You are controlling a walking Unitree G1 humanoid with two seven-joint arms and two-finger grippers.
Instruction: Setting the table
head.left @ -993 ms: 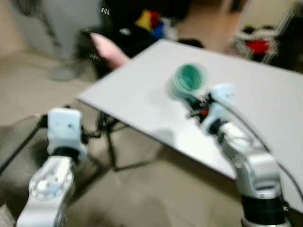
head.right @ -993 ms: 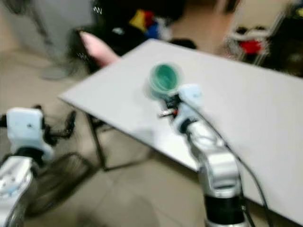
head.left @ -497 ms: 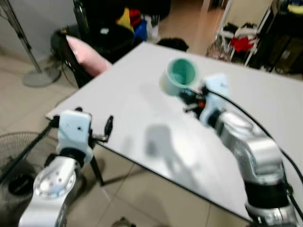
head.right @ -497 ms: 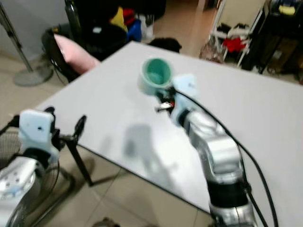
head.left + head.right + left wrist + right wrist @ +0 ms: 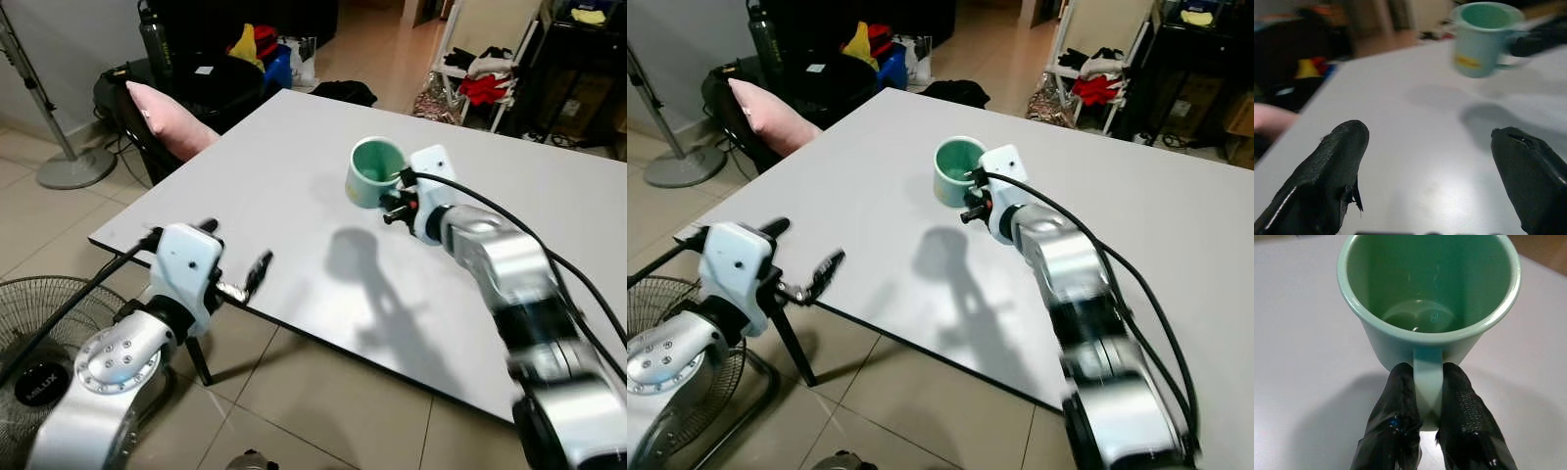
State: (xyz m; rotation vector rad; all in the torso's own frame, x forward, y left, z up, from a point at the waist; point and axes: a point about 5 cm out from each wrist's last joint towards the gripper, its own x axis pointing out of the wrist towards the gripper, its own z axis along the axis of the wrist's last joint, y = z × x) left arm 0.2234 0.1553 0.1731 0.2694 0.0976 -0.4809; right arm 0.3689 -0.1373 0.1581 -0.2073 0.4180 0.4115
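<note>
Green mug (image 5: 1430,308) handle pinched between right claw (image 5: 1430,418) fingers.

Right arm reaches forward over surface (image 5: 245,166), elbow bent, wrist level, cable trailing along forearm. Right gripper (image 5: 1428,399) sits over middle of surface, jaws pinched tight on handle of green mug (image 5: 372,172), one finger (image 5: 1398,396) each side of handle. Left arm low at near left edge of surface, forearm raised, wrist pointing across it. Left gripper (image 5: 1435,166) holds nothing, jaws spread wide, fingertips (image 5: 1344,147) well apart.
</note>
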